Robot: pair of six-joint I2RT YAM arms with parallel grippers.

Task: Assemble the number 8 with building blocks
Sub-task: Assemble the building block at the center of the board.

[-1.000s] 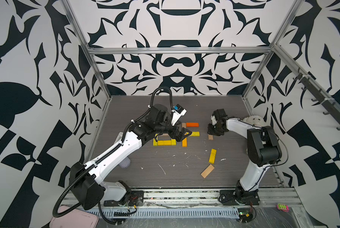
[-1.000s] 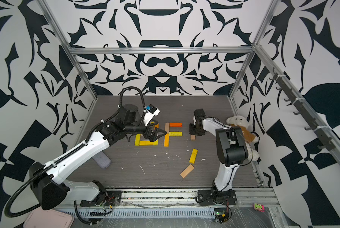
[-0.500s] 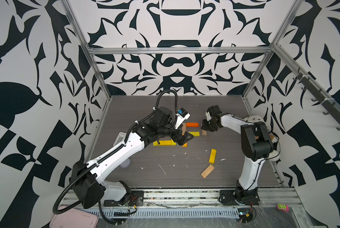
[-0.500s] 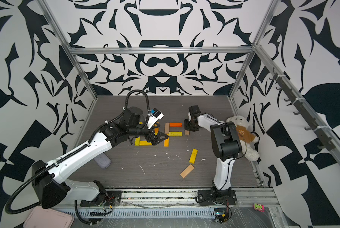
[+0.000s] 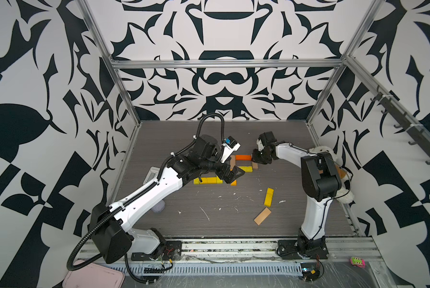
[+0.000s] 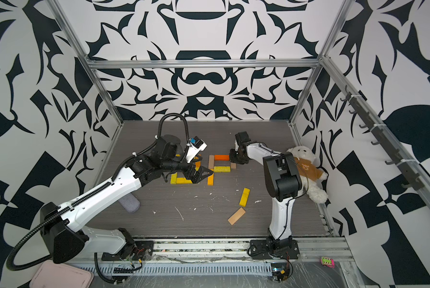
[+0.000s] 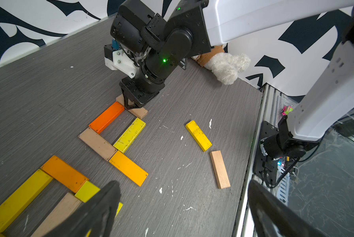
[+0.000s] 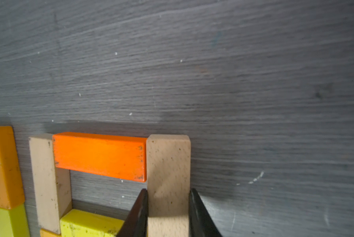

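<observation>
Right wrist view puts the tan plank (image 8: 167,174) at the centre of things: the right gripper (image 8: 168,190) is clamped across its narrow width, one jaw on each long edge, which keeps the plank square to the jaws so it can be steered by its sides. The plank appears to lie flat on the table (image 8: 213,61), its long side butted against the end of the red-orange plank (image 8: 100,156) and its far end level with that plank's outer edge. At the other end of the red-orange plank a second tan plank (image 8: 48,180) runs parallel to the held one, and a yellow plank (image 8: 89,223) lies across between them. Together these four look like the upper loop of the 8, with the held piece as its closing side. In the left wrist view an amber plank (image 7: 128,168) continues on from the second tan plank, seemingly one side of a lower loop that has no other pieces yet. A loose yellow plank (image 5: 269,197) and a loose tan plank (image 5: 262,216) lie apart from the figure, nearer the front edge, probably stock for that loop. The left gripper (image 5: 235,174) hovers with its jaws spread wide and nothing between them, over a separate cluster of yellow and orange planks (image 6: 181,180) beside the figure. The teddy bear (image 6: 306,169) sits against the side wall, well clear.
</observation>
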